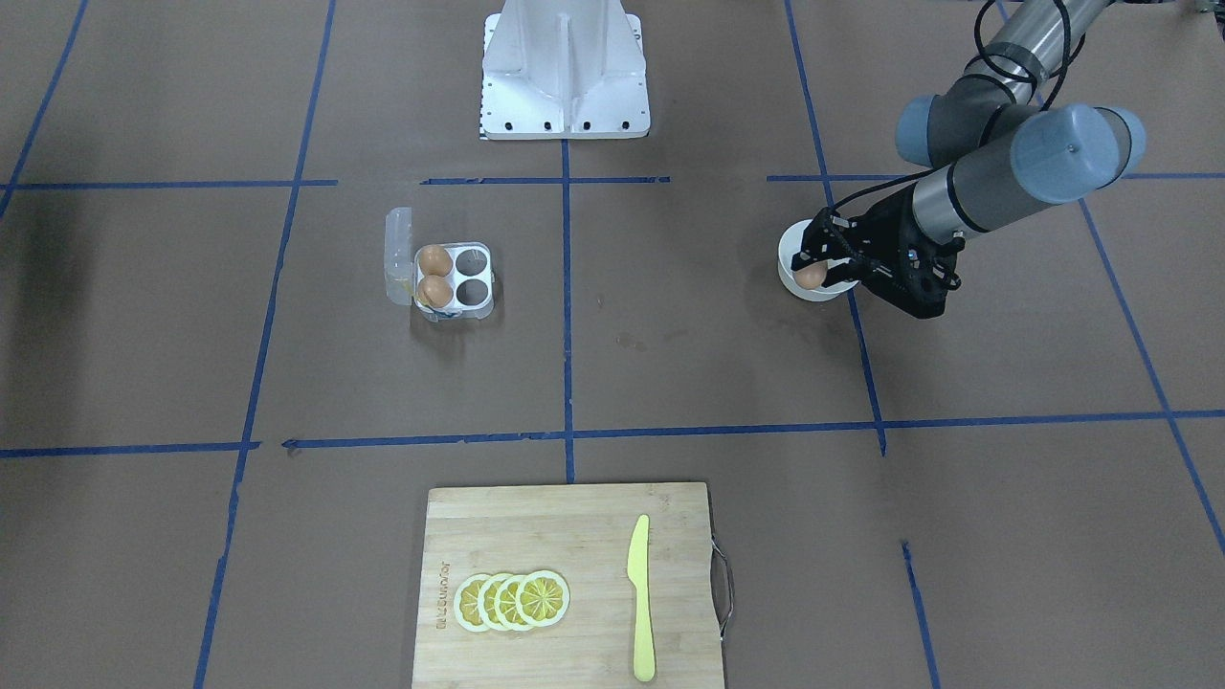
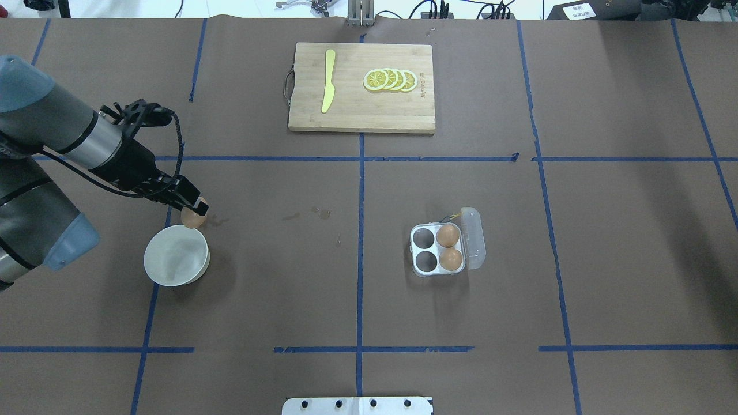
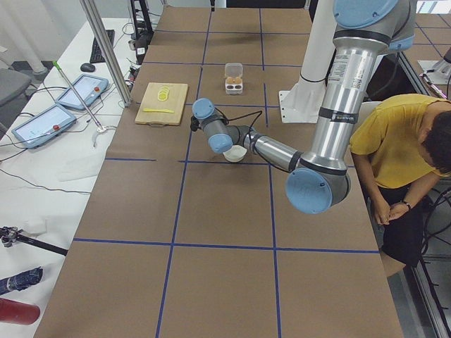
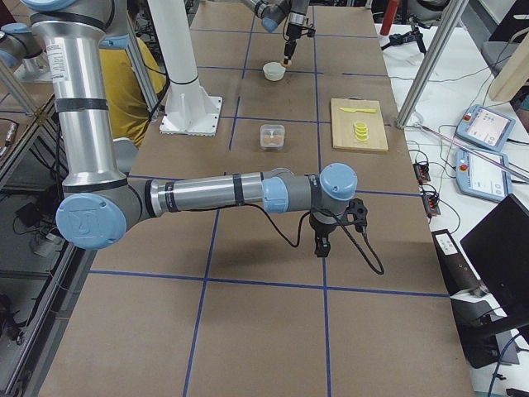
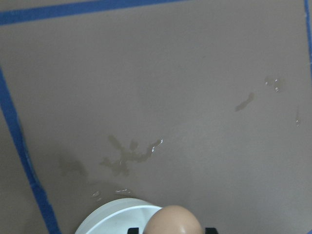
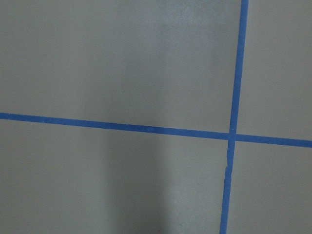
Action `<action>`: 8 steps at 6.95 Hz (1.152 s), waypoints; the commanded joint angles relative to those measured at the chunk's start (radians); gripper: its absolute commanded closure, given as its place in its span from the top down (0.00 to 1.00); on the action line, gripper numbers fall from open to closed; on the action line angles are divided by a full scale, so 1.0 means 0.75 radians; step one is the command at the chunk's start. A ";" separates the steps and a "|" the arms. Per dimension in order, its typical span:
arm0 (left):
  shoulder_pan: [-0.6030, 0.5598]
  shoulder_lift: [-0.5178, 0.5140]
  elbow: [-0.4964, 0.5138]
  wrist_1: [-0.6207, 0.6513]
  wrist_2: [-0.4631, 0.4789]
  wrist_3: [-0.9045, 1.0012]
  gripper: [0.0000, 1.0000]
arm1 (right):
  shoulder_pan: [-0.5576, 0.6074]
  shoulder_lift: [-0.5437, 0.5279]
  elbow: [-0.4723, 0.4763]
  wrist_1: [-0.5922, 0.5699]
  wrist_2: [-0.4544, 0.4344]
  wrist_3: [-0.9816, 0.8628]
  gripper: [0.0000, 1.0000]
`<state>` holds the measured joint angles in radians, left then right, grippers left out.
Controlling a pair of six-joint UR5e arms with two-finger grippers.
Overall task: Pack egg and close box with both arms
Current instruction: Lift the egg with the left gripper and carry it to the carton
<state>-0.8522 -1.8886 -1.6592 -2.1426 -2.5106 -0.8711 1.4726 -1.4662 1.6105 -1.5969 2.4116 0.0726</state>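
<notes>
My left gripper (image 2: 197, 211) is shut on an orange-brown egg (image 2: 192, 219) and holds it over the far rim of the white bowl (image 2: 173, 262). The front view shows the same egg (image 1: 810, 277) between the black fingers above the bowl (image 1: 787, 263). The egg (image 5: 174, 222) fills the bottom edge of the left wrist view. The clear box (image 2: 436, 251) lies open on the right half, lid (image 2: 474, 237) folded outward, with two eggs (image 2: 447, 235) in the cups next to the lid. My right gripper (image 4: 321, 245) shows only in the exterior right view, low over bare table; it is open.
A wooden cutting board (image 2: 351, 115) with lemon slices (image 2: 390, 80) and a yellow knife (image 2: 328, 87) lies at the far middle. The white pedestal (image 1: 565, 72) stands at the robot's side. Small wet stains (image 2: 320, 213) mark the paper between bowl and box.
</notes>
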 commanded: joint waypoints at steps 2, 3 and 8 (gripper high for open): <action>0.282 -0.389 0.132 0.024 0.337 -0.247 0.00 | 0.000 -0.025 -0.006 0.098 0.004 0.005 1.00; 0.344 -0.502 0.203 0.022 0.430 -0.270 0.00 | 0.000 -0.025 -0.004 0.098 0.004 0.005 1.00; 0.496 -0.805 0.447 0.020 0.613 -0.385 0.00 | -0.018 -0.027 -0.002 0.100 0.037 0.010 1.00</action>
<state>-0.4999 -2.4643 -1.3518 -2.1276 -2.0645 -1.1497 1.4627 -1.4871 1.6087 -1.5219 2.4366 0.0785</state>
